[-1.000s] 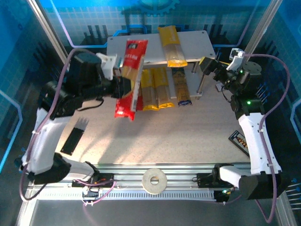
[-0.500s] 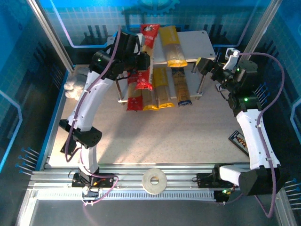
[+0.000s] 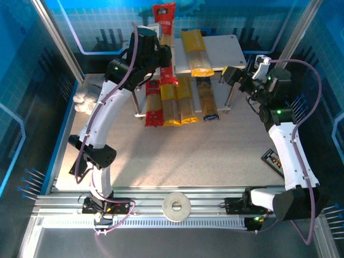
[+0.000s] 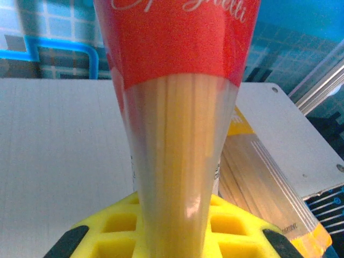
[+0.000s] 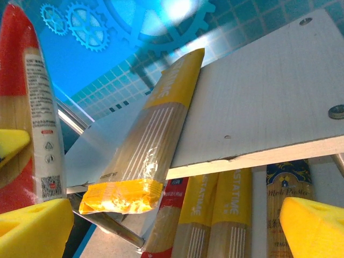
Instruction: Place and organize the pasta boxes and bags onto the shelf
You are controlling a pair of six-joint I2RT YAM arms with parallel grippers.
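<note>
My left gripper (image 3: 163,55) (image 4: 172,236) is shut on a red spaghetti pack (image 3: 165,27) (image 4: 177,102), held lengthwise over the left part of the shelf's top board (image 3: 228,51) (image 4: 54,161). One yellow pack (image 3: 194,52) (image 4: 263,177) (image 5: 156,145) lies on that board. On the lower tier lie a red pack (image 3: 153,107) (image 5: 172,215), two yellow packs (image 3: 177,105) (image 5: 220,212) and a clear pack with dark blue ends (image 3: 207,99) (image 5: 287,183). My right gripper (image 3: 232,75) (image 5: 172,231) hangs open at the shelf's right front, and its view catches the held red pack (image 5: 27,107) at the far left.
A white tape roll (image 3: 177,207) lies on the front rail. A black flat object (image 3: 274,161) sits at the right table edge and a white bundle (image 3: 85,99) at the left wall. Blue enclosure walls stand close behind the shelf. Thin metal legs (image 3: 230,99) hold the boards.
My left arm has moved level back toward the shelf, carrying the red pack over the top board. The right arm has barely moved.
</note>
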